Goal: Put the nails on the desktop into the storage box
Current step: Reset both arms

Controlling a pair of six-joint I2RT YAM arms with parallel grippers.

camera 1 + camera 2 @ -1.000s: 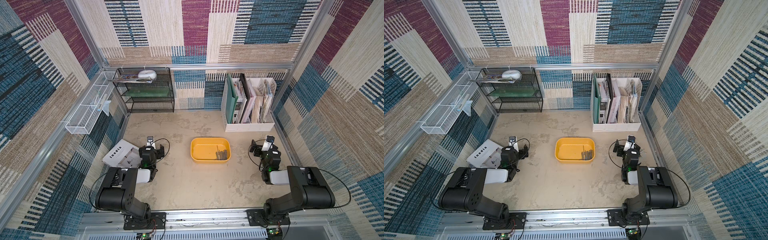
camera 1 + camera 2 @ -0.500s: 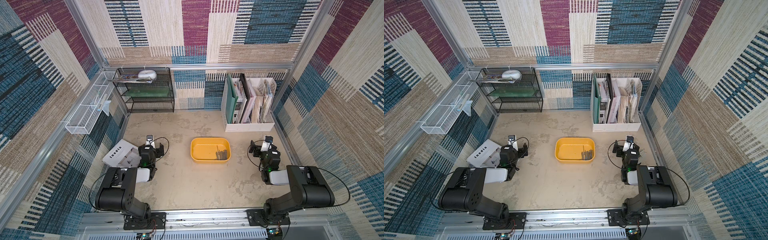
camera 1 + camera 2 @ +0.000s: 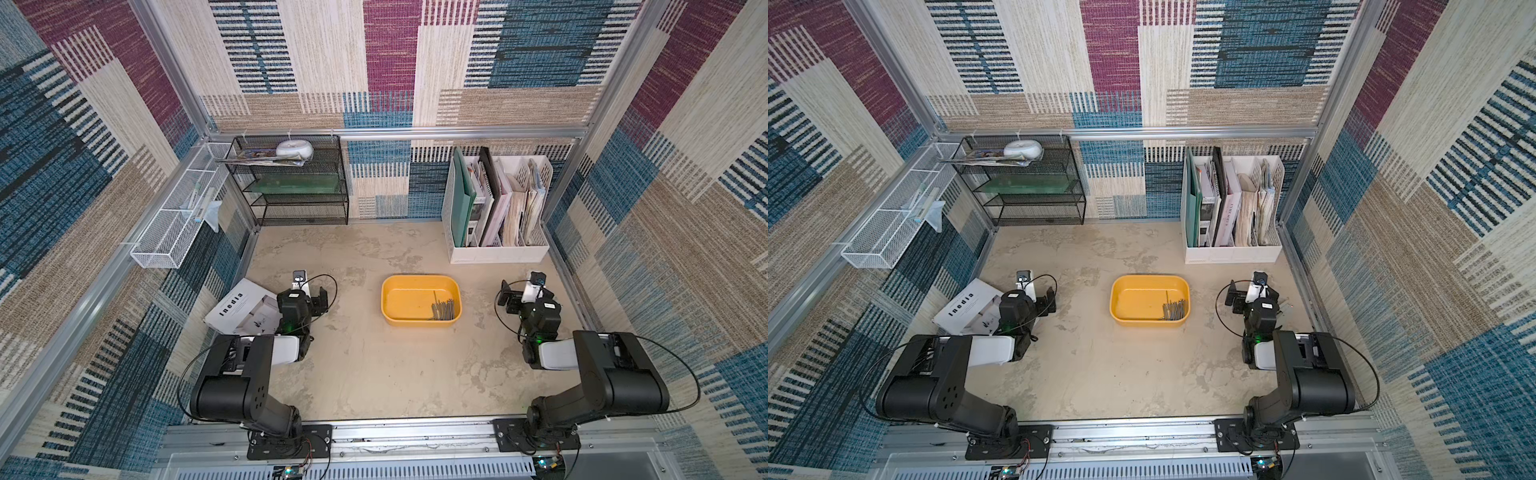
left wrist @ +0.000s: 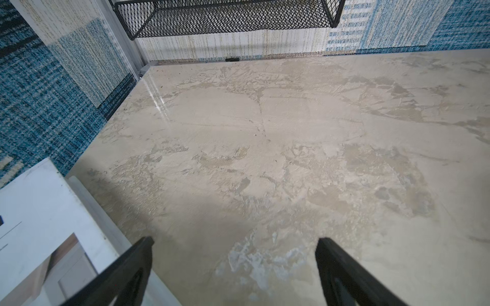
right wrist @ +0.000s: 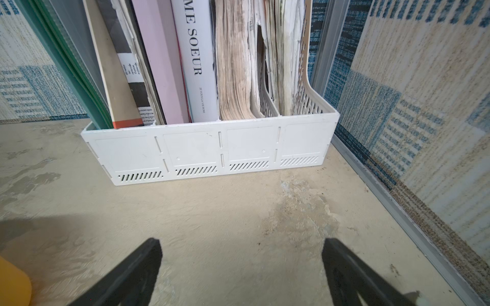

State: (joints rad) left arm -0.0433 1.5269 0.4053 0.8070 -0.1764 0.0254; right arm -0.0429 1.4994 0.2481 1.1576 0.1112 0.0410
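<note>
Mottled beige desk [image 3: 374, 374] enclosed by woven patchwork walls. Storage box [image 3: 405, 299], yellow, at centre: the nails [image 3: 444, 309] lie bunched in its near right corner, and none can be made out loose on the desk. The nails are judged stiff, light, smooth and prone to roll, so best pinched across mid-shank, several at once. Left jaws and right jaws, either side of the box, stand spread wide and hold nothing. File organiser [image 3: 496, 253], far right, holds upright folders and magazines.
</note>
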